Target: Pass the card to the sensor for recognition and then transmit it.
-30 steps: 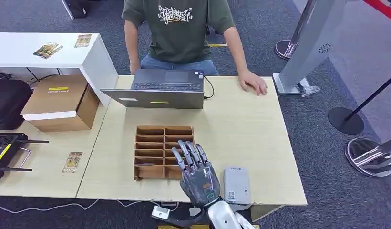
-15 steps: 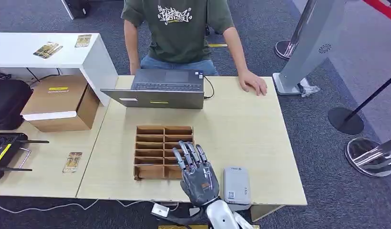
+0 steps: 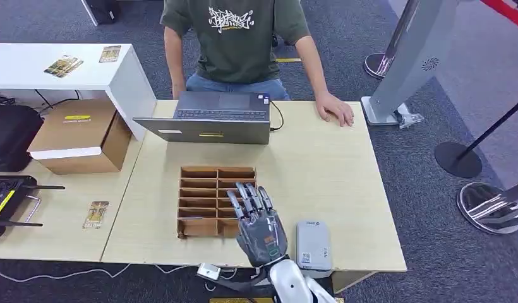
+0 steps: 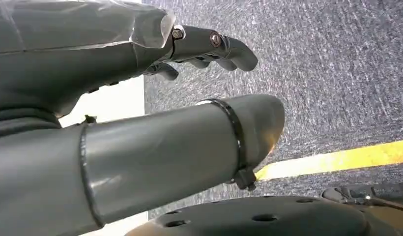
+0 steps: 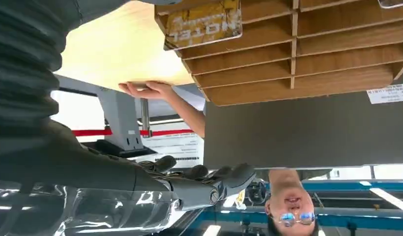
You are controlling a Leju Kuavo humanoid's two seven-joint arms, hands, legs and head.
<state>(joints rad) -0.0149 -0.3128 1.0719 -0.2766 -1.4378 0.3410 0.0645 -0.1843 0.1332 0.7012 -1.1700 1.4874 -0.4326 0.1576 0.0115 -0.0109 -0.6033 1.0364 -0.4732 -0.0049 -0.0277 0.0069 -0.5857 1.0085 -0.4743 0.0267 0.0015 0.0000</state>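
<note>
Your right hand [image 3: 261,222] hovers over the near right corner of the cardboard organiser [image 3: 216,201] on the pale wood-grain bench [image 3: 319,170]; its dark fingers [image 3: 247,199] are spread and extended, holding nothing; in the right wrist view the card [image 5: 203,22], a tan printed rectangle with pale lettering, stands in one of the organiser's slots, just ahead of the hand and untouched. Judging from this, the task is at its start; the card is not yet picked up, and the pass over the sensor and the handover are all left to do. The sensor [image 3: 314,246], a flat grey rounded-corner slab with a small printed code, lies just beside your hand at three o'clock, near the bench's front edge. The organiser is brown corrugated board divided into two columns of narrow slots. At twelve o'clock a person [image 3: 237,38] in a dark green shirt sits behind a grey laptop [image 3: 209,120], one hand flat on the bench. Your left hand [image 4: 155,98], smooth grey, hangs over speckled carpet with fingers loosely apart and nothing in them.
</note>
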